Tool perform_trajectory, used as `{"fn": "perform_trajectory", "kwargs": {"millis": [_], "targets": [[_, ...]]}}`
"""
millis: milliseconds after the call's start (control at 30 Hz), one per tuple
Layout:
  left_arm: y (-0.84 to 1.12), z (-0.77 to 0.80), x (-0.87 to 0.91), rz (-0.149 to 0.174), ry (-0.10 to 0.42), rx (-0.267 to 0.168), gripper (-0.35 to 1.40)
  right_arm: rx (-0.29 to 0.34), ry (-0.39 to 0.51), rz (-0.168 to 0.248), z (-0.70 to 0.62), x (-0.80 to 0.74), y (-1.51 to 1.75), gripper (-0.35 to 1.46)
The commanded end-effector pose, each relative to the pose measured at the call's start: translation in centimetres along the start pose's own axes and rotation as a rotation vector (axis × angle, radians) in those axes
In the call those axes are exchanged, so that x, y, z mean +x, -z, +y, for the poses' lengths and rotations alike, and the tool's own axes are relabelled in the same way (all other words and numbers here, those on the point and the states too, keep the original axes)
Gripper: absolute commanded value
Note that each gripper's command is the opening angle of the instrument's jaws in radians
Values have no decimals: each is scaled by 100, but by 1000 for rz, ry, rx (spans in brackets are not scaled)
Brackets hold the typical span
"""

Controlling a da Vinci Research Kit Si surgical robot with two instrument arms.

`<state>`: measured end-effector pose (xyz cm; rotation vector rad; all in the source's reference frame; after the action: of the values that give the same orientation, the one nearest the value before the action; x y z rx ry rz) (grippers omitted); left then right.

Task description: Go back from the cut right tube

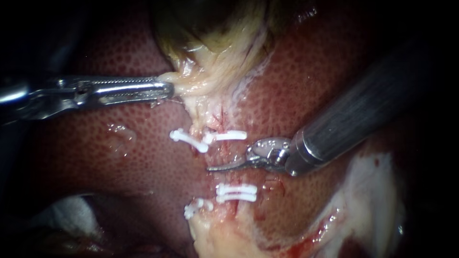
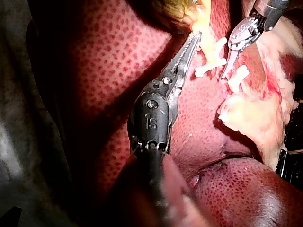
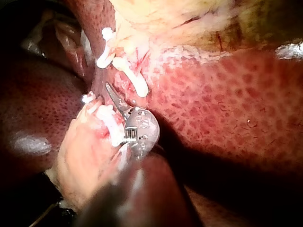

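My right instrument (image 1: 215, 168) comes in from the upper right. Its thin curved blades lie together, shut, and hold nothing. They rest across the strip of tissue between the upper white clips (image 1: 229, 136) and the lower pair of clips (image 1: 236, 192) on the right tube (image 1: 227, 154). My left instrument (image 1: 168, 90) is shut on pale yellow tissue at the base of the gallbladder (image 1: 215, 38) and holds it to the left. The left wrist view shows those jaws (image 2: 193, 40) on that tissue, the blades (image 2: 228, 66) beside them. In the right wrist view the blades (image 3: 111, 93) lie between clips (image 3: 135, 78).
More white clips sit on the left tube (image 1: 189, 140) and lower down (image 1: 193, 209). The red liver (image 1: 119, 157) surrounds the site. Pale fatty tissue (image 1: 373, 191) lies at the lower right and white gauze (image 1: 67, 215) at the lower left.
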<state>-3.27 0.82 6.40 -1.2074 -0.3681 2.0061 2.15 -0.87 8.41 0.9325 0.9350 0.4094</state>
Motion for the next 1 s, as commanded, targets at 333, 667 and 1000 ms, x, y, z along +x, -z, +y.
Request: {"fn": "perform_trajectory", "kwargs": {"millis": [333, 667, 1000], "targets": [[0, 0, -1, 0, 0, 0, -35, -11, -2, 20, -6, -1, -2, 48], [0, 0, -1, 0, 0, 0, -35, -5, -24, 35, -9, -1, -2, 98], [0, -1, -1, 0, 0, -1, -35, 3, -19, 31, -24, -10, 7, 125]]}}
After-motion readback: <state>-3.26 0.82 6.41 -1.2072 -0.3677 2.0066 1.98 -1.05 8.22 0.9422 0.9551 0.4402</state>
